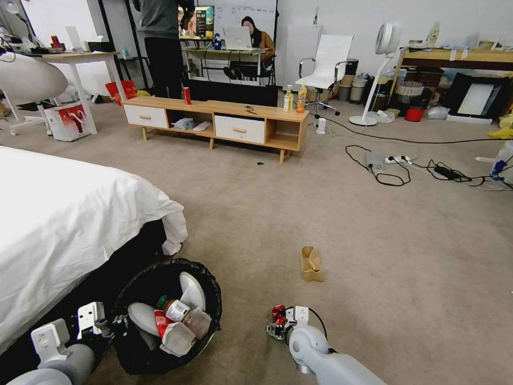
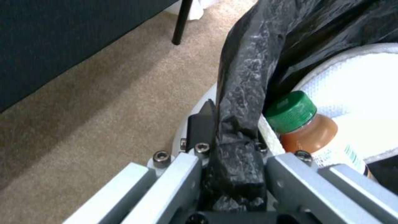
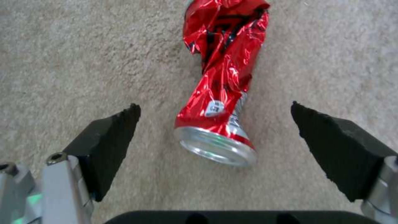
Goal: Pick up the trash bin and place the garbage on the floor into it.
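From the head camera, the trash bin (image 1: pixel 166 315) stands on the floor (image 1: pixel 374 240) beside the bed (image 1: pixel 64 214), already holding a bottle and wrappers, with the left end effector (image 1: pixel 107 322) at its near rim; the right end effector (image 1: pixel 279 325) hangs low over a crushed red can (image 1: pixel 278 312), and a tan paper bag (image 1: pixel 311 263) lies farther out. At the left wrist, the left end effector (image 2: pixel 232 155) is clenched on the bin's bag-covered rim (image 2: pixel 242 102); thin slick plastic over a stiff edge, so probably a light but slippery hold. At the right wrist, the right end effector (image 3: pixel 215 133) is spread wide, its pads either side of the can (image 3: pixel 219 93). Flattened, creased metal should be light and springy; its narrow middle looks the best place to pinch.
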Available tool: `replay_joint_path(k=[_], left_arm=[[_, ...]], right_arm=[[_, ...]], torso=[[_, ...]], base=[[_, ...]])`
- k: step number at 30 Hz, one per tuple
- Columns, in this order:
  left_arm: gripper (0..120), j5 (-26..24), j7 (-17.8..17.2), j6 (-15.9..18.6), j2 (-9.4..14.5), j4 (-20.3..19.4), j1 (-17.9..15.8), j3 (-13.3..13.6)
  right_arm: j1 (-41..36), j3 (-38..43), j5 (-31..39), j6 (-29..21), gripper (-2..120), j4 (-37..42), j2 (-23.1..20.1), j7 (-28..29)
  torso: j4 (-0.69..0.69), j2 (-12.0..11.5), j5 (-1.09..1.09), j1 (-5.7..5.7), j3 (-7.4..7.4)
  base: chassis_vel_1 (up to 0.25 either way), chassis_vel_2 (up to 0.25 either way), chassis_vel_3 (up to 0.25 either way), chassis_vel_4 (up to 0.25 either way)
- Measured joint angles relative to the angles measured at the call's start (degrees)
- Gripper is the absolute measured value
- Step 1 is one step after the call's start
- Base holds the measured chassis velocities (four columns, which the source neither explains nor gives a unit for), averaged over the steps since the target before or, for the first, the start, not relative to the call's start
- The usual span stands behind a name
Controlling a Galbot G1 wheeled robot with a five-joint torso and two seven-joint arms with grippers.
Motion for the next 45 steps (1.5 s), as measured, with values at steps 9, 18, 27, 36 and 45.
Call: replay_joint_path(k=[9,18,27,36,45], left_arm=[[1,0.03,0.1,0.0,-0.16,-0.14,0.1,0.07],[1,0.15,0.23,0.0,-0.52,0.08,-0.04,0.27],[1,0.33,0.3,0.0,-0.8,0.36,-0.15,0.45],[1,0.37,0.32,0.0,-0.77,0.39,-0.28,0.49],[1,0.15,-0.01,0.0,-0.45,0.16,-0.71,0.66]], right_arm=[[1.17,-1.13,-2.4,1.16,71,-4.53,2.17,-1.7],[1.0,-1.33,-3.65,1.54,41,-6.25,2.62,-2.23],[0.04,-1.12,-4.3,1.77,41,-5.95,2.24,-2.32],[-1.3,-1.38,-4.05,2.02,41,-2.42,-0.27,-1.83],[-3.92,2.37,-2.86,2.62,41,20.83,-13.93,1.16]], torso=[[0.0,0.0,0.0,0.0,0.0],[0.0,0.0,0.0,0.0,-0.02],[0.01,0.01,0.01,0.0,-0.02],[-0.02,0.0,0.01,0.0,0.01],[-0.04,-0.01,0.01,0.0,0.01]], base=[[0.0,0.0,0.0,0.0],[0.0,0.0,0.0,0.0],[0.0,0.0,0.0,0.0],[0.0,0.0,0.0,0.0],[0.0,0.0,0.0,0.0]])
